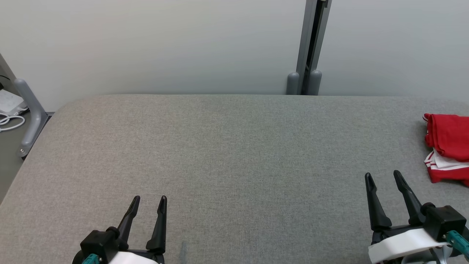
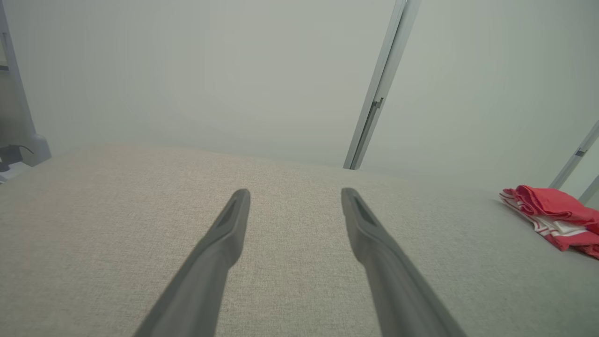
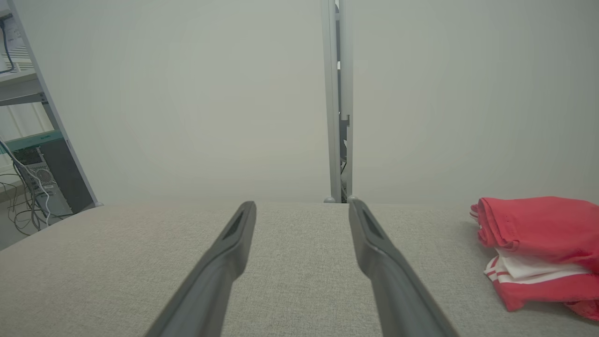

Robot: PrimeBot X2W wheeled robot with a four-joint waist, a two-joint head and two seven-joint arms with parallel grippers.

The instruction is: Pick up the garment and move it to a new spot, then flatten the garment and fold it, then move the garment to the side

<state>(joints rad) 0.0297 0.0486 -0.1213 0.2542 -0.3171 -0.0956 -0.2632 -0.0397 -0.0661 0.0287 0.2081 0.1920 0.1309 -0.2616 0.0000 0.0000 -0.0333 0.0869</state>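
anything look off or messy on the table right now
Only the red and white garment: it lies in a loose, uneven bundle at the far right of the grey table, layers askew. The left claw and right claw are open and empty.

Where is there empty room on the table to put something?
The middle of the grey table is bare, from the wall to both open jaws, and leftward to the grey post. Only the far right edge is crowded, by the red garment.
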